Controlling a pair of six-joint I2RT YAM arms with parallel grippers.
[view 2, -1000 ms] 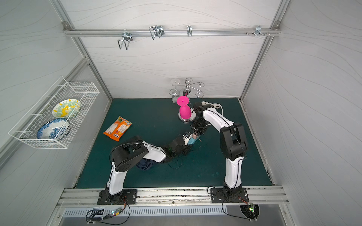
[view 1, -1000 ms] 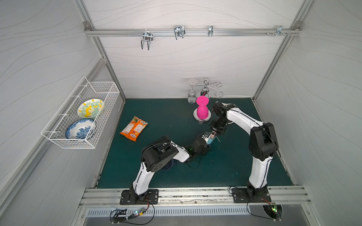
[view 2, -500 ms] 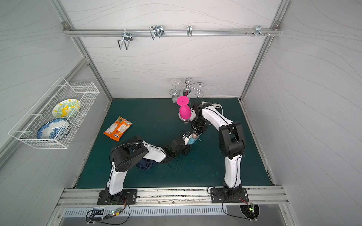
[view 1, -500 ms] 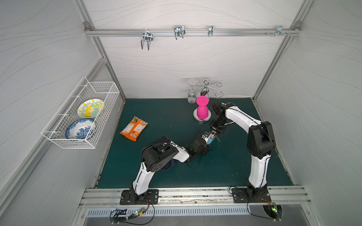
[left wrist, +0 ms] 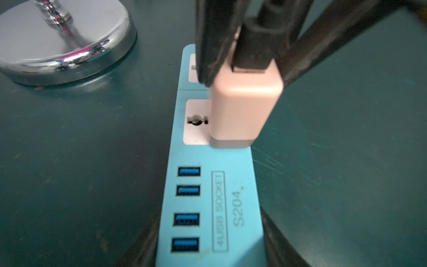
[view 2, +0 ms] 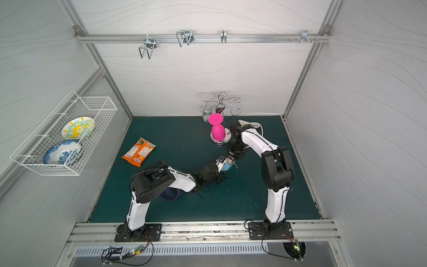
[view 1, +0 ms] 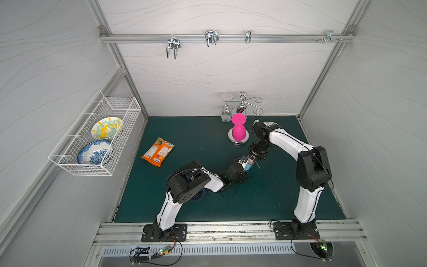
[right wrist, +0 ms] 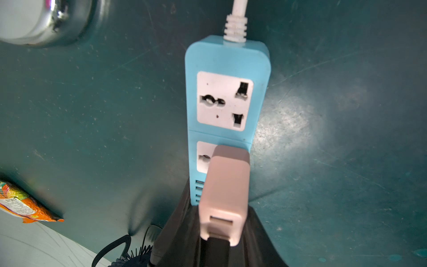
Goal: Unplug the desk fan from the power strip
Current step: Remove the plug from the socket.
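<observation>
The light-blue power strip [view 1: 249,167] [view 2: 227,167] lies mid-mat. My left gripper [view 1: 245,166] [left wrist: 210,254] is shut on its USB end [left wrist: 208,208], one finger on each long side. The pink cube plug [left wrist: 242,111] [right wrist: 225,194] stands in the socket nearest the USB ports, its base against the socket face. My right gripper [view 1: 252,157] [right wrist: 223,222] is shut on the plug from above, and its black fingers [left wrist: 215,34] flank it. The navy desk fan [view 1: 199,197] [view 2: 171,193] sits on the mat, partly hidden under my left arm. Its thin black cable [view 1: 228,196] loops on the mat.
A chrome stand base [view 1: 238,141] with a pink cup on it is just behind the strip. The strip's white cord [right wrist: 235,23] runs toward the back. An orange snack bag [view 1: 157,151] lies to the left, and a wire basket [view 1: 69,161] holding two plates hangs on the left wall.
The right arm's elbow swayed slightly right and toward the front. Both grips, the plug and the strip stay where they were.
</observation>
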